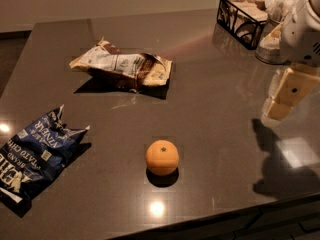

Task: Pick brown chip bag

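Toward the far left of the dark, glossy tabletop lies the brown chip bag — crumpled and flat on its side, its tan-cream end pointing left and its dark brown part to the right. Nothing touches it. Nearer the front edge, an orange sits alone, well apart from the bag, and a dark blue chip bag with white lettering rests at the left edge. At the right border of the view the gripper hangs above the table, pale cream under the white arm, holding nothing and well apart from the brown chip bag — it is spread wide open. Behind it, at the far right corner, stands a black wire basket with a pale round container just beside it.
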`<state>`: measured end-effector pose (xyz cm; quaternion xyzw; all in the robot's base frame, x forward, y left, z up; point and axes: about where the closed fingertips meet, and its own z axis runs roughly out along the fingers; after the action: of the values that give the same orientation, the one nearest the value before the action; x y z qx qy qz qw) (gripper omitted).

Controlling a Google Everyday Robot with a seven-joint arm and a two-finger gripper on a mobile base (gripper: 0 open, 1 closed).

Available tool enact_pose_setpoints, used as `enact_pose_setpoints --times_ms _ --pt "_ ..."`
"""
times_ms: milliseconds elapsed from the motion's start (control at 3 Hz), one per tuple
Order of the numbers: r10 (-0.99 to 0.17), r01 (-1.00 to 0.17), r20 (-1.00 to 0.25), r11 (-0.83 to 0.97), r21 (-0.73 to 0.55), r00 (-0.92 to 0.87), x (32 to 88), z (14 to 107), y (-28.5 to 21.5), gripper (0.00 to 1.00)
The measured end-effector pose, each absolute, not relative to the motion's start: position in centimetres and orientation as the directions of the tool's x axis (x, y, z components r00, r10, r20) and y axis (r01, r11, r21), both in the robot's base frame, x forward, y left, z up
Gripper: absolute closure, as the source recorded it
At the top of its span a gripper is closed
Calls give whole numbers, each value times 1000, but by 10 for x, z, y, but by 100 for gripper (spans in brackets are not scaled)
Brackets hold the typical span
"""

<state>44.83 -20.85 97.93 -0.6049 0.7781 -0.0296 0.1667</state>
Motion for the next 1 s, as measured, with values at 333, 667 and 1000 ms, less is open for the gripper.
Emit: enact_pose_setpoints --times_ms 333,667,1000 --pt "-953 -938 -229 254 -236 -201 467 976 -195 0" --pt "-960 -956 -237 200 -213 -148 495 965 -165 0" --pt "-961 -964 -261 154 -216 -95 512 959 -138 0"
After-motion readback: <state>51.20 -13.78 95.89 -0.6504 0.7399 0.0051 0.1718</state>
